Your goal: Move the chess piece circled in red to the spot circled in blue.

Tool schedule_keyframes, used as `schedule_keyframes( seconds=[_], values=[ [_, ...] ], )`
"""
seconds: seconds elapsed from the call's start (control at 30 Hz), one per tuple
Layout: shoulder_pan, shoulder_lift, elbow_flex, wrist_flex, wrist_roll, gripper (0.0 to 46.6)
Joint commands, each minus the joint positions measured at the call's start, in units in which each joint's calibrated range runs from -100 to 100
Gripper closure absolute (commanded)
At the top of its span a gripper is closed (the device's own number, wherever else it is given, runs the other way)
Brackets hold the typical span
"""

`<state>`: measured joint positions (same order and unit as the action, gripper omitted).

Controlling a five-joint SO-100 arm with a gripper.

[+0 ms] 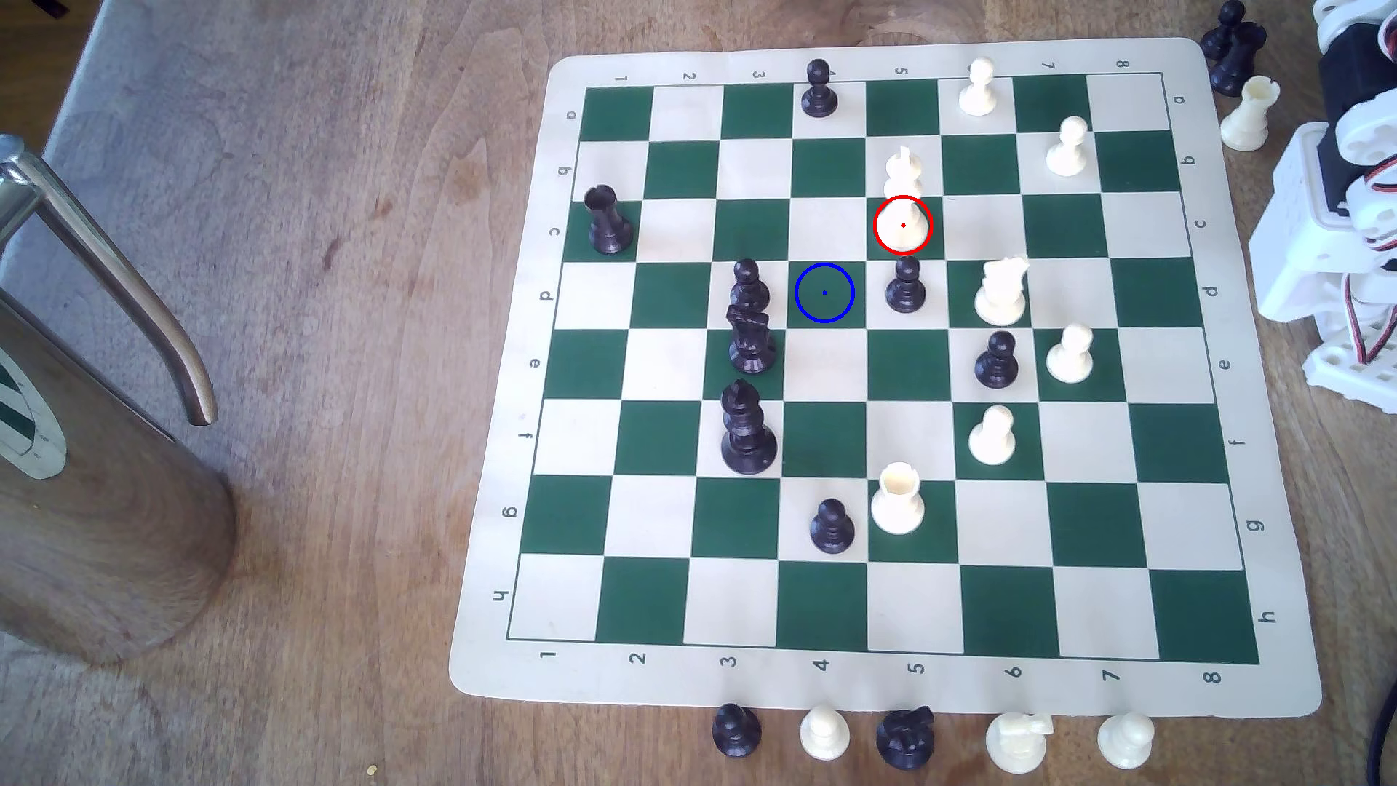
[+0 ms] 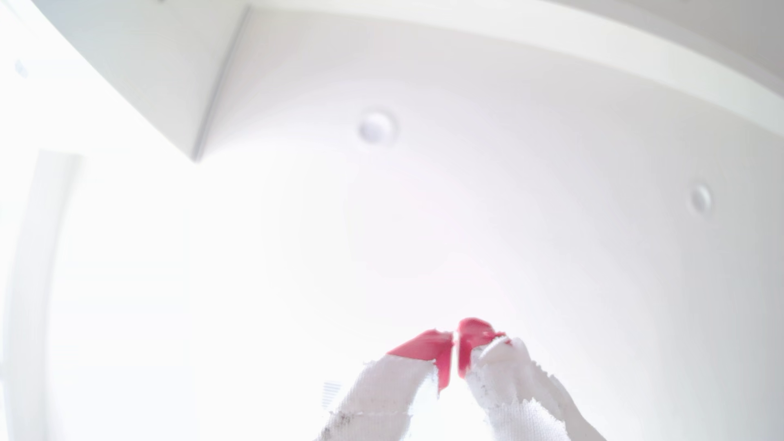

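Starting from the exterior view's left, a steel jug (image 1: 113, 484) stands on the desk (image 1: 340, 227), well apart from the chess mat (image 1: 491, 665) and no likely hazard.

The trouble lies mid-board. The spot circled in blue (image 1: 824, 293) is a bare green square, hemmed in by a dark piece (image 1: 748, 287) on the square just to its left and a dark pawn (image 1: 905, 286) on the square just to its right. Diagonally up and right of that spot stands the chess piece circled in red (image 1: 902, 181), upright, tall and slim. I judge that a low grip or a dragging move would knock the dark pawn, which stands just beside its base. A grip near the tip could tip it over.

At the far right the arm (image 1: 1330, 249) sits folded off the mat. In the wrist view the gripper (image 2: 455, 339) points at a ceiling, its red-tipped jaws together on nothing, so they must part first.

By my count, eight dark and seven cream pieces stand on the board. Five more line the desk below the mat. A cream rook (image 1: 1251, 113) and what look like two dark pieces (image 1: 1232, 45) sit off its upper right corner.
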<state>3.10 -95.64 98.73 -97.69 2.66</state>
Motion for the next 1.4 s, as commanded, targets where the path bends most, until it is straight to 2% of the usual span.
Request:
schedule_keyframes(
  seconds=[0.0,0.2,0.37,0.5,0.53,0.63,0.67,0.73,0.9,1.1,1.23,1.37],
  values=[
    [-0.24,-0.20,1.17,-2.07,0.05,46.1],
    [-0.24,-0.20,1.17,3.09,0.34,46.4],
    [-0.40,-0.20,-6.17,22.26,0.00,46.0],
    [-0.09,-0.20,-15.96,45.44,0.29,46.4],
    [0.46,-0.20,-20.40,57.31,0.29,46.4],
    [3.20,-0.11,-26.66,75.82,-0.24,46.4],
    [3.51,-0.11,-30.92,88.93,-0.49,46.4],
    [6.09,-0.11,-33.64,100.23,-1.17,46.4],
    [8.83,-0.03,-41.07,124.72,-0.78,46.4],
    [9.07,6.25,-46.69,146.91,-0.83,46.4],
    [9.30,16.78,-56.76,159.69,-3.17,46.4],
    [7.74,26.63,-63.38,165.99,-7.28,44.3]
  ],
)
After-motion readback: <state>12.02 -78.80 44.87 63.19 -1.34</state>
